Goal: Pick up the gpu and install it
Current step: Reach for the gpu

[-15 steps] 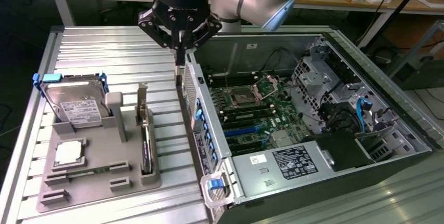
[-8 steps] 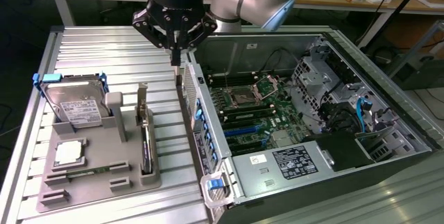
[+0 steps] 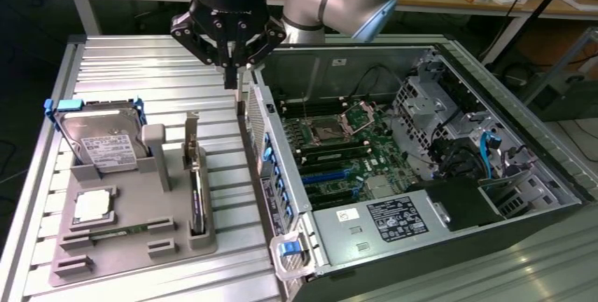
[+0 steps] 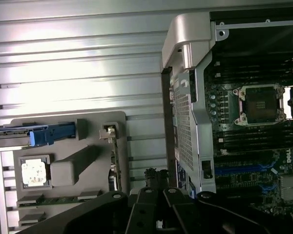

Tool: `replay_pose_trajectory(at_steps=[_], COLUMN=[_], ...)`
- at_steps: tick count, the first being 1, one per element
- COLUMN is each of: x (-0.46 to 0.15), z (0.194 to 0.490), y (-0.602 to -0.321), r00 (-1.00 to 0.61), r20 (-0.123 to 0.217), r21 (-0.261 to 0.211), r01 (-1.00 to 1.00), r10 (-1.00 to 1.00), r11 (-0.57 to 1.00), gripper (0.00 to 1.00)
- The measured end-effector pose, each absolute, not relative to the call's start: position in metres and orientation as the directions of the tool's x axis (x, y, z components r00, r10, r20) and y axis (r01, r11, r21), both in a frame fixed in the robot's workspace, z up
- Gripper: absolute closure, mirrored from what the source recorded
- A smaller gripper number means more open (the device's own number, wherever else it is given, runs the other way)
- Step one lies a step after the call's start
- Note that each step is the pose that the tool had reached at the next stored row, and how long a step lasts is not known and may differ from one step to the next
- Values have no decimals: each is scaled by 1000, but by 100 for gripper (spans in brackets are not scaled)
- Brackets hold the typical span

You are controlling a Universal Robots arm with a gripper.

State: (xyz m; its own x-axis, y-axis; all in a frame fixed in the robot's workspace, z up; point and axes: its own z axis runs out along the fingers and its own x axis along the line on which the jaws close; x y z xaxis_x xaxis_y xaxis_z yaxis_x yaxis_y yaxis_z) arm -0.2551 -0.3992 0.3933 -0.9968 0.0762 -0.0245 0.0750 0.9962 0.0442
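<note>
Above computer case (image 3: pixel 266 130) wall: your claw (image 3: pixel 232 78) pinched shut, holding nothing. Gpu (image 3: pixel 195 176) stands on edge in grey holder (image 3: pixel 122 246) beside case. Likely reach step: line claw along card's top edge, stay clear of case wall.

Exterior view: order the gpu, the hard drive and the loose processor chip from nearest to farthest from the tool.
1. gpu, on edge in the grey holder, closest to the tool.
2. hard drive, toward the exterior view's left.
3. processor chip, flat on the holder, past the hard drive.
</note>
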Motion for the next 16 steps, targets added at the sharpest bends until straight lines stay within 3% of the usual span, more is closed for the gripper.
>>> replay_pose_trajectory(at_steps=[16], x=[-269], z=[393], y=[-399], r00=[-997], r20=[-25], r21=[44], r01=[75], r10=[76], r11=[996], gripper=[89])
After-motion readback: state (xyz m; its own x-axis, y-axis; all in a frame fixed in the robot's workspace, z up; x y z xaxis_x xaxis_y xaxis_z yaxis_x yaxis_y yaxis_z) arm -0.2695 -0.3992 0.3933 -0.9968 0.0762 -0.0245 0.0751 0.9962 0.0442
